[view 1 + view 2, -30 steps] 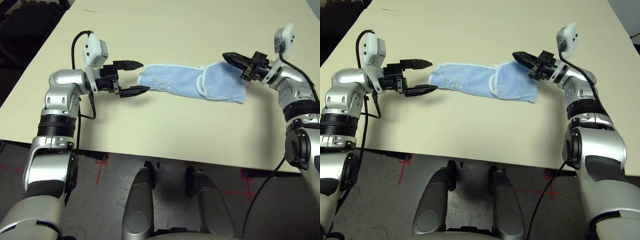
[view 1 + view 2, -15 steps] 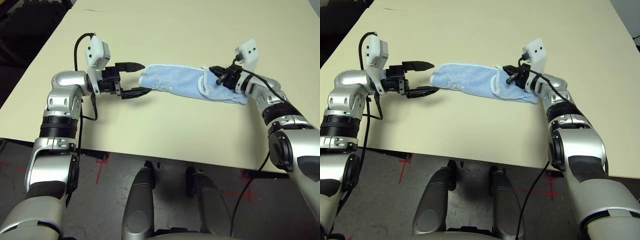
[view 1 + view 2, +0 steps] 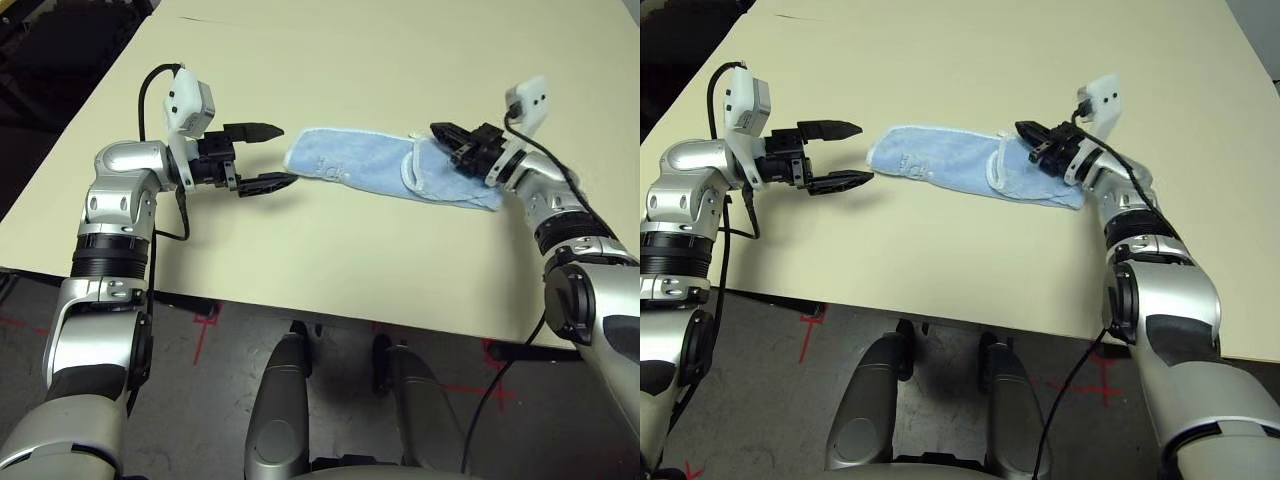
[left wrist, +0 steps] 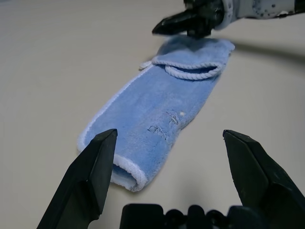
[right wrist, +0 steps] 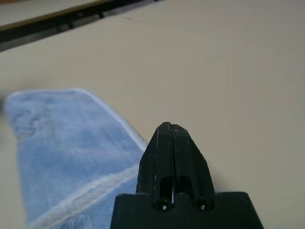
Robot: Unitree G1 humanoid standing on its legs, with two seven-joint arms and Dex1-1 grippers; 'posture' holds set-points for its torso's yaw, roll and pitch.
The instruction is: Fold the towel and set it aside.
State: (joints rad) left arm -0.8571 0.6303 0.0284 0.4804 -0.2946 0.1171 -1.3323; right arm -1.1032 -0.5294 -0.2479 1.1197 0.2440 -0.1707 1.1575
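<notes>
1. Lying flat on the cream table [image 3: 330,60], the towel [image 3: 370,175] forms a long, narrow folded strip running from the robot's left to its right, between the two grippers
2. Towel detail: light-blue terry with white stitched edging; the end on the robot's right carries a turned-over flap with a curved white hem; a small dark print shows near the opposite end
3. Left gripper [image 3: 268,155]: jaws spread wide, holding nothing, pointing at the near end of the strip and just short of it, one finger to each side of the strip's line
4. Right gripper [image 3: 1032,134]: fingers pressed fully together with nothing between them, tips poised over the flapped end of the towel; contact with the cloth cannot be determined
</notes>
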